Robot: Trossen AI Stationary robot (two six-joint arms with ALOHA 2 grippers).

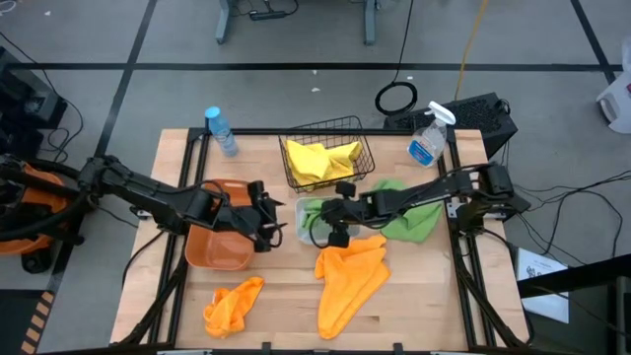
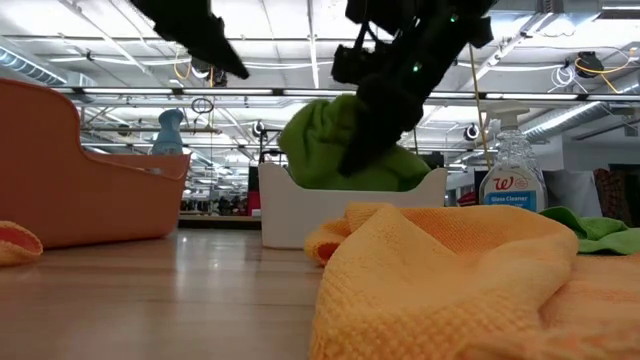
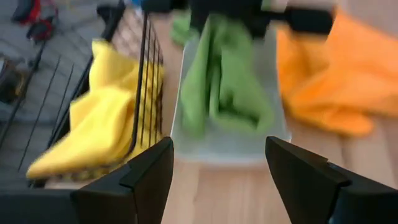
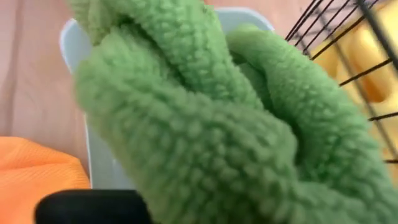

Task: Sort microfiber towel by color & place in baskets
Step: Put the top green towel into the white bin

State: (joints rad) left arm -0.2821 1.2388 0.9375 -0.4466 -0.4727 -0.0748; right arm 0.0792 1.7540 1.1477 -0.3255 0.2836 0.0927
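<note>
My right gripper hovers over the white bin, shut on a bunched green towel that fills its wrist view. My left gripper is open and empty above the right rim of the orange tub, facing the bin. A yellow towel lies in the black wire basket. Two orange towels lie rumpled on the table near its front edge. A second green towel is spread on the table right of the bin. My right gripper holds the green towel by its bunched upper folds, coming from above and slanting down from the table's right. Thick folds hide the fingertips in the wrist view. The towel hangs below the gripper, and its lower part sits inside the white bin.
A spray bottle stands at the far right corner and a water bottle at the far left. The wire basket stands just behind the bin. The two grippers are close together across the bin's left rim. Bare wood shows along the near left side.
</note>
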